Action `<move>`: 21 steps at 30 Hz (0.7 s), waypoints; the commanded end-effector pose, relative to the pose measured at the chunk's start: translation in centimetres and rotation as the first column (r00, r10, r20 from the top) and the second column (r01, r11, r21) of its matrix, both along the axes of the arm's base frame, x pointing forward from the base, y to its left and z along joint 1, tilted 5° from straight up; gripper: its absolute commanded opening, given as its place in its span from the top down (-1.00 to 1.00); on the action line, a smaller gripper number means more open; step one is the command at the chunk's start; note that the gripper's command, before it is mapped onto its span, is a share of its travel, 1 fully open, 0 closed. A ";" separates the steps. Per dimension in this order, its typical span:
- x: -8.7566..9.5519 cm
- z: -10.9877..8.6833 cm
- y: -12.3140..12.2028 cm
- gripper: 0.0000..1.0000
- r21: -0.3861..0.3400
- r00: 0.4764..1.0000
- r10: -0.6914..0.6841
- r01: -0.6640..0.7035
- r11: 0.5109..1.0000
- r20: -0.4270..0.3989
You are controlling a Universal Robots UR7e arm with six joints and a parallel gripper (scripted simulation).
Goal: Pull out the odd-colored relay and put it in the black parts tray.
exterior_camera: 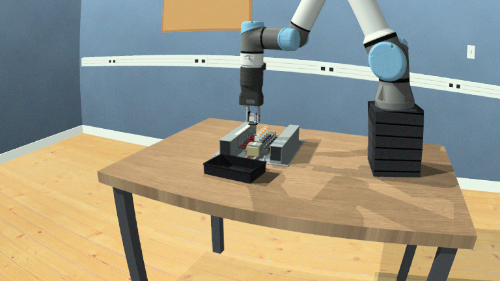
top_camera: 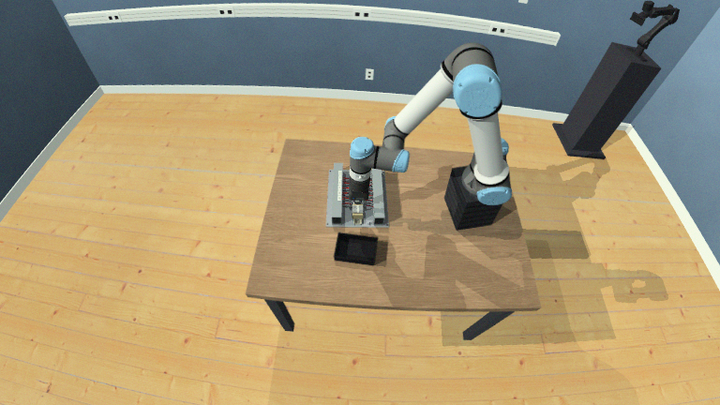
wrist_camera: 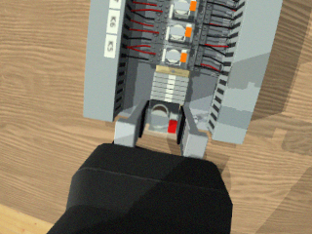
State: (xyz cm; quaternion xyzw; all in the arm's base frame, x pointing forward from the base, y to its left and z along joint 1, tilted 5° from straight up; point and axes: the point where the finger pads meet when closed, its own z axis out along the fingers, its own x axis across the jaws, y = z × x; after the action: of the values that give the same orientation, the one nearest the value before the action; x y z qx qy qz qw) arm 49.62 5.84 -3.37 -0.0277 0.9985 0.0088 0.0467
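My gripper [exterior_camera: 252, 117] [wrist_camera: 163, 114] [top_camera: 357, 206] is shut on the relay with the red button [wrist_camera: 163, 120] [exterior_camera: 252, 118] and holds it in the air, a little above the near end of the relay panel [top_camera: 334, 194] [exterior_camera: 285, 142] [wrist_camera: 107, 58]. The panel is grey and lies flat on the table [top_camera: 425, 273] [exterior_camera: 331, 196]. A row of relays with orange buttons [wrist_camera: 183, 29] [exterior_camera: 265, 133] stands between its two side rails. The black parts tray [top_camera: 339, 249] [exterior_camera: 236, 172] sits empty just in front of the panel's near end.
The arm's black pedestal [top_camera: 472, 204] [exterior_camera: 394, 142] stands on the table to the right of the panel. The table's front edge lies a short way past the tray.
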 end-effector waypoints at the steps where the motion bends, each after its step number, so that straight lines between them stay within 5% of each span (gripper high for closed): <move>1: 0.0 0.1 2.5 1.00 -0.001 1.000 -0.001 0.001 1.000 0.001; 21: -0.3 0.2 11.5 1.00 -0.001 1.000 -0.001 0.001 1.000 0.001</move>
State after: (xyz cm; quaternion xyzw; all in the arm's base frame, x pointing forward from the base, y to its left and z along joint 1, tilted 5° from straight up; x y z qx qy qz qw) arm 49.30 15.91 -3.21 -0.0277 0.9985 0.0086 0.0467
